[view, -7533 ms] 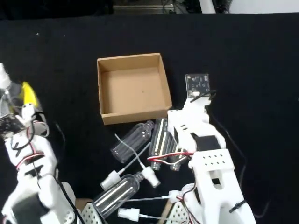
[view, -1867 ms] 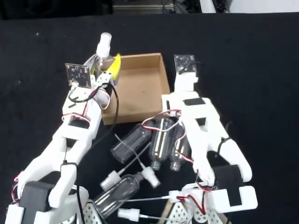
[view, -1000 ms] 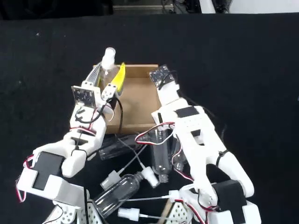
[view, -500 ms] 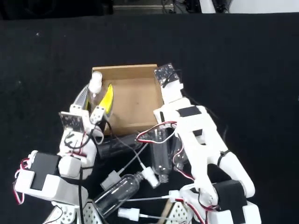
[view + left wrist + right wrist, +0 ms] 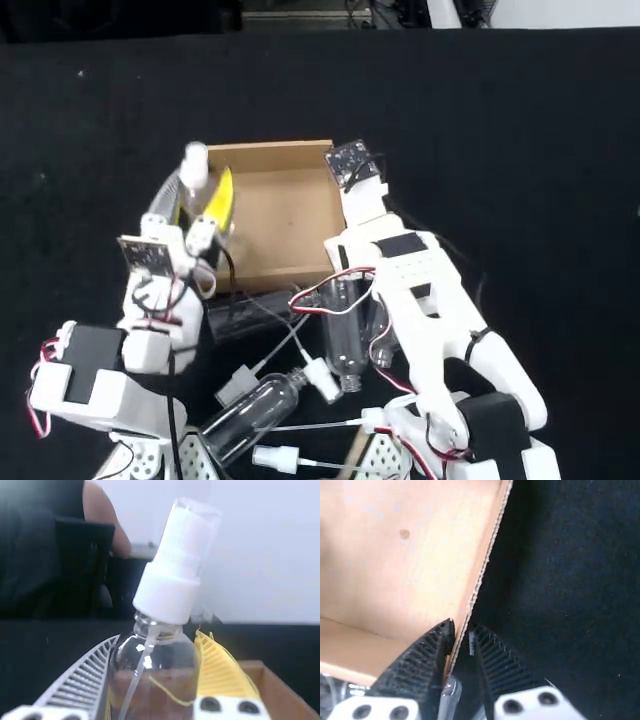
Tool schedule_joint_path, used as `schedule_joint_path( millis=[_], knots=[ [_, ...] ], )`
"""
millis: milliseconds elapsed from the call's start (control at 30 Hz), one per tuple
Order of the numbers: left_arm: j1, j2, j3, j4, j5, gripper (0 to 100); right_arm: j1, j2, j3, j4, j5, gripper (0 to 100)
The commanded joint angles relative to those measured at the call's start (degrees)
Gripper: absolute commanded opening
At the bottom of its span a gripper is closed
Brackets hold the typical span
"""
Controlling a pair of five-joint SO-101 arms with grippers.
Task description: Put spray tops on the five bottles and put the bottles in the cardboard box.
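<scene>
My left gripper (image 5: 195, 188) is shut on a clear bottle (image 5: 150, 675) that carries a white spray top (image 5: 175, 570). It holds the bottle upright over the left wall of the cardboard box (image 5: 290, 205). My right gripper (image 5: 460, 631) is shut on the box's right wall (image 5: 485, 565), one black finger inside and one outside. The right arm (image 5: 400, 265) stretches over two bare bottles (image 5: 345, 325) lying in front of the box. Another bottle (image 5: 250, 410) lies near the front, with a spray top (image 5: 320, 378) at its neck.
Loose white spray tops with long tubes lie near the front edge (image 5: 240, 380) (image 5: 275, 458) (image 5: 372, 418). The black tabletop (image 5: 540, 180) is open to the right of and behind the box. A person sits in the room behind, away from the table.
The left arm has come in with the bottle, from the far left of the table to over the box's left wall. The right gripper has stayed at the box's right wall.
</scene>
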Motion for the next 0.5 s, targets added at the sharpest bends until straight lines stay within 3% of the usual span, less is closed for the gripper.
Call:
schedule_joint_path(
  millis=[0,133,467],
  knots=[
    [-2.77,0.7,-11.47,2.29,-0.18,3,-0.62,-2.68,0.04,-1.05,0.0,1.1],
    [-2.33,3.96,-19.3,8.97,-0.18,3,-0.62,-2.15,0.04,-1.05,0.0,1.1],
    [-1.36,18.81,-26.15,-1.41,-0.53,3,-0.7,-2.59,-0.31,-0.7,-0.44,2.5]
  ],
)
